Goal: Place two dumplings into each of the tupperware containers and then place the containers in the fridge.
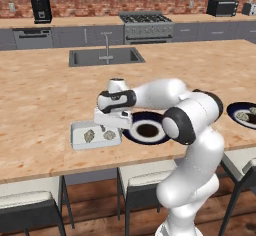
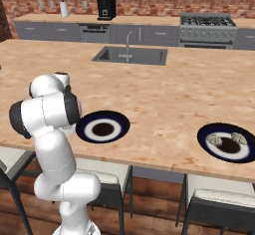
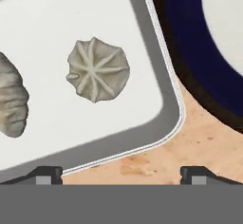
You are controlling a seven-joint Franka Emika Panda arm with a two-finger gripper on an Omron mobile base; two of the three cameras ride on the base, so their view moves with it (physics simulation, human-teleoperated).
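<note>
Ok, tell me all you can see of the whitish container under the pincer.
The whitish container is a shallow rectangular tray with rounded corners and a thin raised rim, lying flat on the wooden counter beside a dark blue plate. Two dumplings lie inside. The open pincer hovers over its corner.

We saw the gripper (image 3: 121, 173) hanging low over the whitish container (image 1: 76, 132), its jaws set wide apart. Two dumplings (image 1: 89, 135) (image 1: 109, 135) took up the tray floor, with bare room between them. A dark blue plate (image 1: 146, 129) lay just beside the tray's right rim, perhaps touching it. Toward the sink (image 1: 105, 56) the counter (image 1: 40, 95) lay open. A second plate (image 2: 229, 143) with dumplings sat well apart.
</note>
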